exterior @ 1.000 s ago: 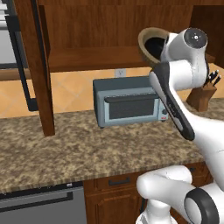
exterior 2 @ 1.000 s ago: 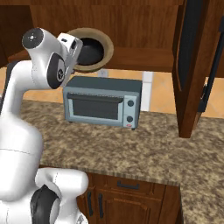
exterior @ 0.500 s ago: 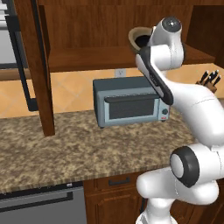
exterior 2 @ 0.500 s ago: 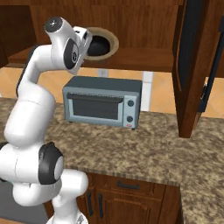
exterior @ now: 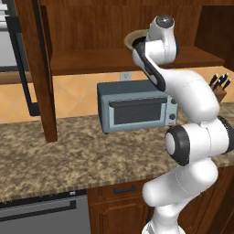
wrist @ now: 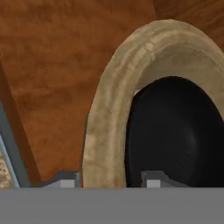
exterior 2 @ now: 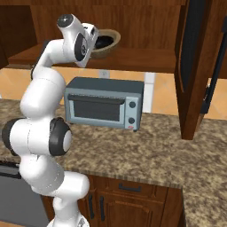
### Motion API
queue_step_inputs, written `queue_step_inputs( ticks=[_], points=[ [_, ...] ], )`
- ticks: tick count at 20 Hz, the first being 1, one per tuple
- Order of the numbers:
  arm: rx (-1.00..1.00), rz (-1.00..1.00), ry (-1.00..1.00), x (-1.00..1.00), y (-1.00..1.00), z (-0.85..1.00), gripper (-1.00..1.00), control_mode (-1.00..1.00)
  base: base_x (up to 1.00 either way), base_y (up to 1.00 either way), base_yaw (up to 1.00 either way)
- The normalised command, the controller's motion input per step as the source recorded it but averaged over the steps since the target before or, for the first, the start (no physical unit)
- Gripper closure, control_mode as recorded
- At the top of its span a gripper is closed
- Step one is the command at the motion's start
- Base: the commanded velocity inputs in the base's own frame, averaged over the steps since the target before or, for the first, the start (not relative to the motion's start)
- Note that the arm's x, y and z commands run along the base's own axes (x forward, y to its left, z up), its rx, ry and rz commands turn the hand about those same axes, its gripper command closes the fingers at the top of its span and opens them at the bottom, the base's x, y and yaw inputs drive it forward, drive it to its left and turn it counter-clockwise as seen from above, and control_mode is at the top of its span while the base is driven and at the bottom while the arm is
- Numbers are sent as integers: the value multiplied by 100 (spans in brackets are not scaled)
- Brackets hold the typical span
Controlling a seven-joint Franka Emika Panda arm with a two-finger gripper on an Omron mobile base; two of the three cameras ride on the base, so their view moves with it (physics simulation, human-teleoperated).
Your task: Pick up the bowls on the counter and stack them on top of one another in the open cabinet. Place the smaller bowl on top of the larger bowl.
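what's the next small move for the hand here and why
Probably draw the hand straight back, away from the shelf. In the hand view the smaller bowl already sits inside the larger bowl, and the right base view shows both on the cabinet shelf. The fingertips straddle the tan rim; whether they grip it I cannot tell, so open first if needed.

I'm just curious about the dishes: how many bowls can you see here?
2. The tan bowl sits on the cabinet shelf, and the black bowl lies nested inside it. Others could be hidden behind the arm.
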Motion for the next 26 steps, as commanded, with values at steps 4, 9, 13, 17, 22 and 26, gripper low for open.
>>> queue_step_inputs(
  ticks=[4,9,13,17,22,26],
  points=[
    [0,-4,-10,-79,0,-4,-100,-100,0,0,0],
    [2,-18,-19,-100,0,-33,-100,-100,0,0,0],
    [1,-20,-13,-100,0,-68,-100,-100,0,0,0],
    [0,-19,-9,-100,-9,-99,-100,-100,0,0,0],
    [0,-15,-15,-100,-30,-100,-100,-100,0,0,0],
    [4,-7,-10,-100,-27,-100,-100,-100,0,0,0]
  ],
)
